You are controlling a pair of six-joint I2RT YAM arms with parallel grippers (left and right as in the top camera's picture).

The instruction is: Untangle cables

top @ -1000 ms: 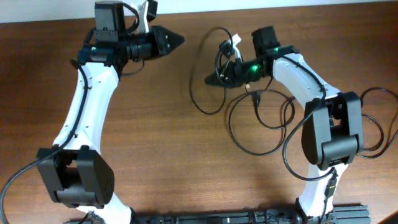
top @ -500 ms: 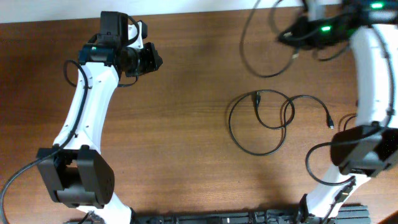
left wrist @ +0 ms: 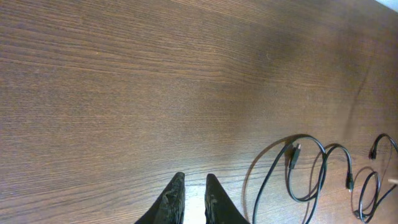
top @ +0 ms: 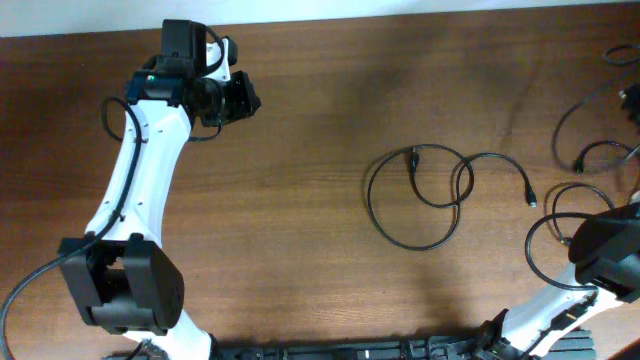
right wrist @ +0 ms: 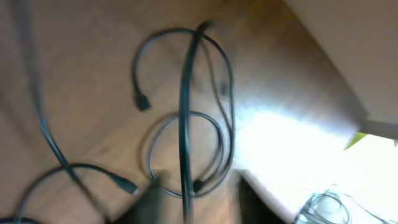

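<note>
One thin black cable (top: 415, 195) lies in two linked loops at the table's centre right, its plug end (top: 531, 197) pointing right. It also shows in the left wrist view (left wrist: 305, 171). More black cables (top: 590, 135) curl at the far right edge. My left gripper (top: 243, 97) is at the upper left, far from them; its fingers (left wrist: 193, 190) are slightly open and empty above bare wood. My right gripper is outside the overhead view. In the blurred right wrist view its fingers (right wrist: 199, 199) stand apart, with a black cable (right wrist: 183, 106) running between them over looped cables (right wrist: 186, 149).
The right arm's elbow is at the right edge with arm wires (top: 545, 245) around it. The table's far edge and a white surface (right wrist: 373, 37) lie close to the right gripper. A pale wire bundle (right wrist: 323, 208) shows beyond that edge.
My right arm swung up and right, out of the overhead view, taking one cable from the centre to the far right. The left gripper pulled back and turned downward.
</note>
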